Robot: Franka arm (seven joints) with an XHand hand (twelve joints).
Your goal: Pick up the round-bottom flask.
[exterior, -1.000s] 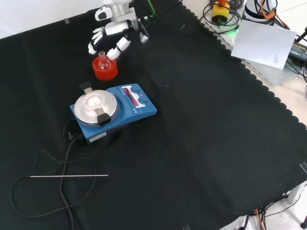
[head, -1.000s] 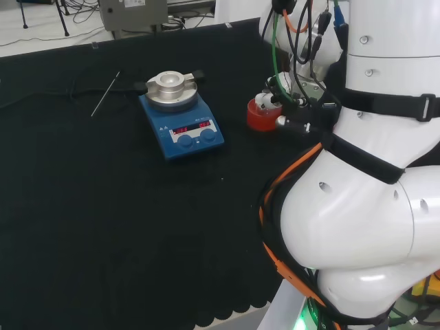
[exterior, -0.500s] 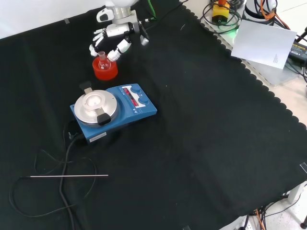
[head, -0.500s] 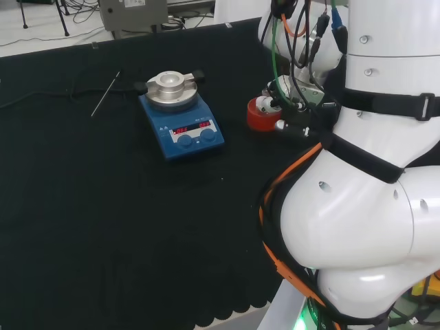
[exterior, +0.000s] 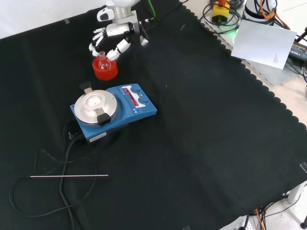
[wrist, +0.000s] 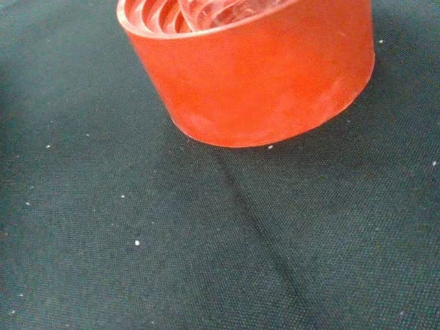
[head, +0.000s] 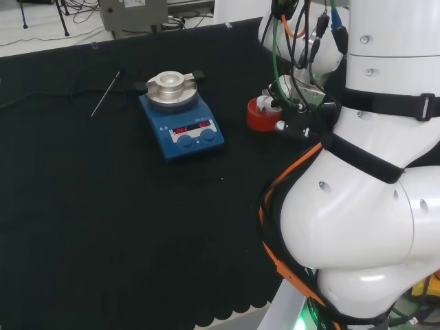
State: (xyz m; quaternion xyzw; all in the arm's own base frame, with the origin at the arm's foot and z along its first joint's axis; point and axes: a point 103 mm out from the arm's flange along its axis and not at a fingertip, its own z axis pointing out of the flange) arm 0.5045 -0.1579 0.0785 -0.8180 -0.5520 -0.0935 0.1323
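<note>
Front view shows the small glass round-bottom flask (exterior: 102,59) sitting in its red ring stand (exterior: 105,71), with the hand (exterior: 109,41) spread open around its thin neck, which looks light, slippery, easy to break, and best to hold.

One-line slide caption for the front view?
Hand poised with fingers around the neck of the flask seated in its red stand, behind a blue hotplate.
</note>
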